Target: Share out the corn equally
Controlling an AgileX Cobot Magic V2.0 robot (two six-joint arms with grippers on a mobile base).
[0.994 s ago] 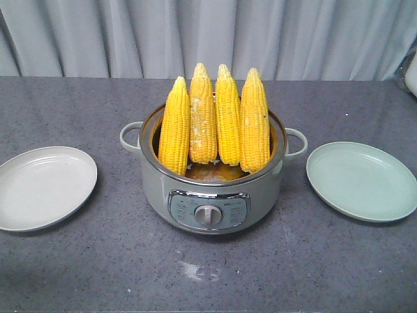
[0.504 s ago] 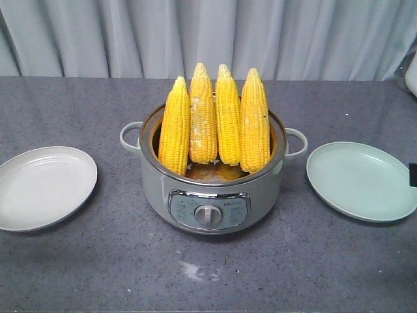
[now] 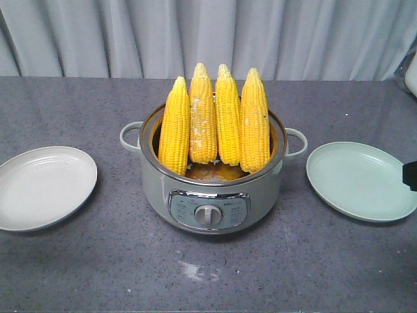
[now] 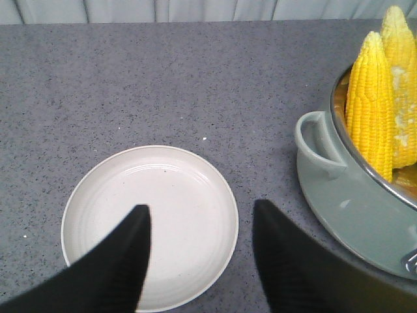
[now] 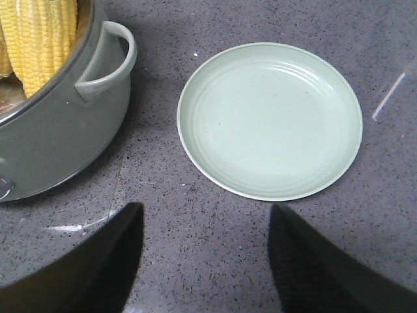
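Right gripper (image 3: 410, 175) farther in, mostly offscreen.

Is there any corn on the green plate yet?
No, empty. The green plate is bare; all four corn cobs stand in the pot.

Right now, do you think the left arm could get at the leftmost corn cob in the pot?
Probably yes: the left gripper is open, and that corn cob stands well above the pot rim, with nothing standing between them.
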